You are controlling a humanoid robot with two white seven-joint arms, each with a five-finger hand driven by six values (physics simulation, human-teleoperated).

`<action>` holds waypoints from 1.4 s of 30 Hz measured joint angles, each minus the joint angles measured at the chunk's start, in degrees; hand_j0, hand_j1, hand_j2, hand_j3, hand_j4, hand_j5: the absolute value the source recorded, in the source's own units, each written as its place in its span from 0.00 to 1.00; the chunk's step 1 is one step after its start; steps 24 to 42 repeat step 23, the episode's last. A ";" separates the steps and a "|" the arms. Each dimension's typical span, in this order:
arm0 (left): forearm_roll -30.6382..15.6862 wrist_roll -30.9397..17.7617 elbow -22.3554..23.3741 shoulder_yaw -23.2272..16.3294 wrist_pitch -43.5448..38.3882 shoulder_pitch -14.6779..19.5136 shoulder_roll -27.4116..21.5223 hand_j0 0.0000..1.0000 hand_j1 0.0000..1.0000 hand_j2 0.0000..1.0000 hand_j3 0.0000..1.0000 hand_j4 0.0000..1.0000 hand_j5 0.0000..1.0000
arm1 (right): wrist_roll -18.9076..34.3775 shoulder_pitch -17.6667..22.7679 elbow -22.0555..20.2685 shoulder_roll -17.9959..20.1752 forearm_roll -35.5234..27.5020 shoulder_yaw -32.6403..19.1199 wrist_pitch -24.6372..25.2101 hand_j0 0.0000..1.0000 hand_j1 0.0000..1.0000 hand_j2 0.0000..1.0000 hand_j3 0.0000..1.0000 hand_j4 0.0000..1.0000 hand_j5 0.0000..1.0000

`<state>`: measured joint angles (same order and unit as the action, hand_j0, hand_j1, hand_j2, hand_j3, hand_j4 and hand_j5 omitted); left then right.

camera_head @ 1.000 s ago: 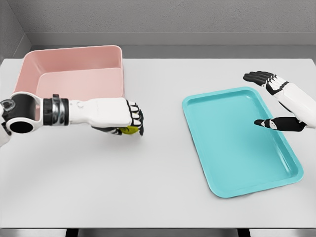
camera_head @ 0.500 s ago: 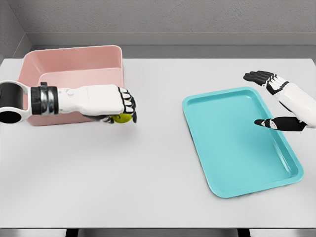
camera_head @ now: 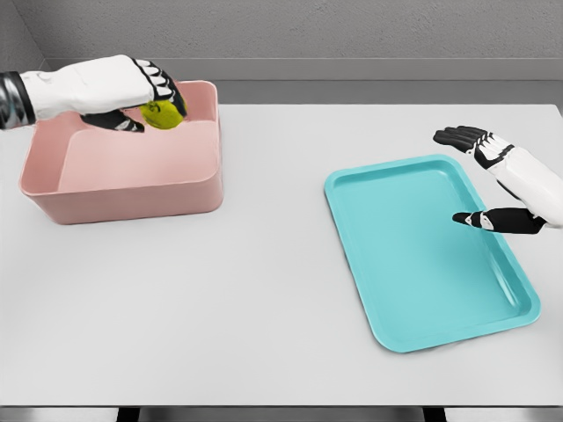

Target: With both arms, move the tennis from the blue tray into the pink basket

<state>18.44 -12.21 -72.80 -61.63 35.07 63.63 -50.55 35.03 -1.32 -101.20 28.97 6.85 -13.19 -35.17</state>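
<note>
The yellow-green tennis ball (camera_head: 162, 113) is held in my left hand (camera_head: 145, 101), whose fingers are curled around it. That hand hovers over the back right part of the pink basket (camera_head: 123, 189), above its inside. The blue tray (camera_head: 422, 255) lies on the right of the white table with nothing in it. Over the tray's far right edge my right hand (camera_head: 479, 176) hangs with its fingers spread, holding nothing.
The white table (camera_head: 264, 299) carries only the basket at the back left and the tray at the right. A grey wall runs behind the table's far edge.
My left hand has lifted the ball up and back to the left, from in front of the basket's right corner to above its inside. The right hand has stayed still.
</note>
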 measured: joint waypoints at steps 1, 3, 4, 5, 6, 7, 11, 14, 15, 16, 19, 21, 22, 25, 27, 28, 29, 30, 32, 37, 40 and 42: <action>-0.08 0.06 1.78 0.39 0.00 -0.09 0.05 1.00 1.00 1.00 1.00 1.00 1.00 | 0.00 0.00 -0.01 -0.01 0.00 0.00 0.00 1.00 1.00 1.00 1.00 1.00 1.00; -0.18 0.15 3.89 0.83 0.00 -0.09 0.09 1.00 1.00 1.00 1.00 1.00 1.00 | 0.00 0.00 -0.02 0.00 0.00 0.00 0.00 1.00 1.00 1.00 1.00 1.00 1.00; -0.20 0.17 4.43 0.93 0.00 -0.17 0.12 1.00 1.00 1.00 1.00 1.00 1.00 | 0.00 0.00 -0.02 -0.01 -0.02 0.01 0.00 1.00 1.00 1.00 1.00 1.00 1.00; -0.22 0.19 4.79 0.97 0.00 -0.18 0.15 1.00 1.00 1.00 1.00 1.00 1.00 | 0.00 0.00 -0.02 -0.01 -0.04 0.01 0.00 1.00 1.00 1.00 1.00 1.00 1.00; -0.23 0.20 5.00 0.98 0.00 -0.18 0.15 1.00 1.00 1.00 1.00 1.00 1.00 | 0.00 0.00 -0.02 -0.03 -0.04 0.01 0.00 1.00 1.00 1.00 1.00 1.00 1.00; -0.24 0.21 5.11 0.98 0.00 -0.18 0.11 1.00 1.00 1.00 1.00 1.00 1.00 | 0.00 0.00 -0.02 -0.04 -0.05 0.01 0.00 1.00 1.00 1.00 1.00 1.00 1.00; -0.19 0.16 4.37 0.92 -0.01 -0.62 -0.51 1.00 1.00 1.00 1.00 1.00 1.00 | 0.00 0.00 0.00 -0.06 -0.05 0.00 0.00 1.00 1.00 1.00 1.00 1.00 1.00; -0.05 0.04 3.68 0.85 0.00 -1.32 -1.42 1.00 1.00 1.00 1.00 1.00 1.00 | 0.00 0.00 0.03 -0.03 -0.05 -0.04 0.00 1.00 1.00 1.00 1.00 1.00 1.00; -0.05 0.02 3.49 0.83 -0.01 -2.10 -1.88 1.00 1.00 1.00 1.00 1.00 1.00 | 0.00 0.00 0.04 -0.02 -0.06 -0.05 0.00 1.00 1.00 1.00 1.00 1.00 1.00; 0.01 0.00 3.35 0.82 0.00 -2.64 -2.48 1.00 1.00 1.00 1.00 1.00 1.00 | 0.00 0.00 0.04 -0.02 -0.06 -0.06 0.00 1.00 1.00 1.00 1.00 1.00 1.00; 0.08 -0.03 3.12 0.80 0.00 -3.87 -4.12 1.00 1.00 1.00 1.00 1.00 1.00 | 0.00 0.00 0.06 0.00 -0.06 -0.07 0.00 1.00 1.00 1.00 1.00 1.00 1.00; 0.11 -0.04 3.03 0.81 0.00 -5.01 -5.33 1.00 1.00 1.00 1.00 1.00 1.00 | 0.00 0.00 0.11 0.00 -0.01 -0.14 0.00 1.00 1.00 1.00 1.00 1.00 1.00; 0.09 -0.04 3.00 0.83 0.00 -5.19 -5.80 1.00 1.00 1.00 1.00 1.00 1.00 | 0.00 0.00 0.12 0.00 0.00 -0.24 0.00 1.00 1.00 1.00 1.00 1.00 1.00; 0.06 -0.04 2.98 0.85 0.00 -5.36 -6.40 1.00 1.00 1.00 1.00 1.00 1.00 | 0.00 0.09 0.13 0.00 0.01 -0.32 0.00 1.00 1.00 1.00 1.00 1.00 1.00; 0.06 -0.04 2.98 0.85 0.00 -5.36 -6.40 1.00 1.00 1.00 1.00 1.00 1.00 | 0.00 0.09 0.13 0.00 0.01 -0.32 0.00 1.00 1.00 1.00 1.00 1.00 1.00; 0.06 -0.04 2.98 0.85 0.00 -5.36 -6.40 1.00 1.00 1.00 1.00 1.00 1.00 | 0.00 0.09 0.13 0.00 0.01 -0.32 0.00 1.00 1.00 1.00 1.00 1.00 1.00; 0.06 -0.04 2.98 0.85 0.00 -5.36 -6.40 1.00 1.00 1.00 1.00 1.00 1.00 | 0.00 0.09 0.13 0.00 0.01 -0.32 0.00 1.00 1.00 1.00 1.00 1.00 1.00; 0.06 -0.04 2.98 0.85 0.00 -5.36 -6.40 1.00 1.00 1.00 1.00 1.00 1.00 | 0.00 0.09 0.13 0.00 0.01 -0.32 0.00 1.00 1.00 1.00 1.00 1.00 1.00; 0.06 -0.04 2.98 0.85 0.00 -5.36 -6.40 1.00 1.00 1.00 1.00 1.00 1.00 | 0.00 0.09 0.13 0.00 0.01 -0.32 0.00 1.00 1.00 1.00 1.00 1.00 1.00; 0.06 -0.04 2.98 0.85 0.00 -5.36 -6.40 1.00 1.00 1.00 1.00 1.00 1.00 | 0.00 0.09 0.13 0.00 0.01 -0.32 0.00 1.00 1.00 1.00 1.00 1.00 1.00; 0.06 -0.04 2.98 0.85 0.00 -5.36 -6.40 1.00 1.00 1.00 1.00 1.00 1.00 | 0.00 0.09 0.13 0.00 0.01 -0.32 0.00 1.00 1.00 1.00 1.00 1.00 1.00; 0.06 -0.04 2.98 0.85 0.00 -5.36 -6.40 1.00 1.00 1.00 1.00 1.00 1.00 | 0.00 0.09 0.13 0.00 0.01 -0.32 0.00 1.00 1.00 1.00 1.00 1.00 1.00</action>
